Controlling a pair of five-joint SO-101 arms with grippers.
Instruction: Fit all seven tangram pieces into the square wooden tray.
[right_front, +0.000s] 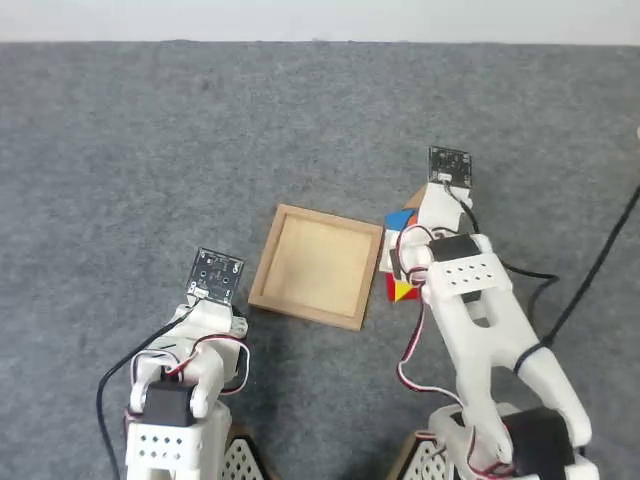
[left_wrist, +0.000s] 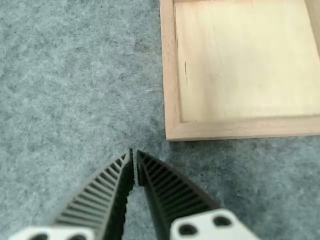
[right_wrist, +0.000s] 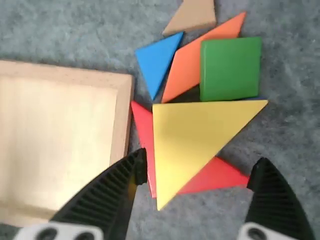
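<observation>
Right gripper (right_wrist: 200, 165), wide open and empty, straddles the yellow triangle (right_wrist: 192, 132) at the tray's (right_front: 266, 252) 3 o'clock. We judge it light, rigid, slick: pinch opposite edges.

In right wrist view, red triangle piece (right_wrist: 216, 175) is mostly covered by large yellow triangle (right_wrist: 192, 135); tan wooden triangle (right_wrist: 194, 17) is cropped at pic edge. Also cropped: square wooden tray (right_wrist: 122, 115).

White arms (right_front: 482, 300), black ribbed fingers (left_wrist: 167, 185); red-black cables (right_front: 410, 345)
</observation>
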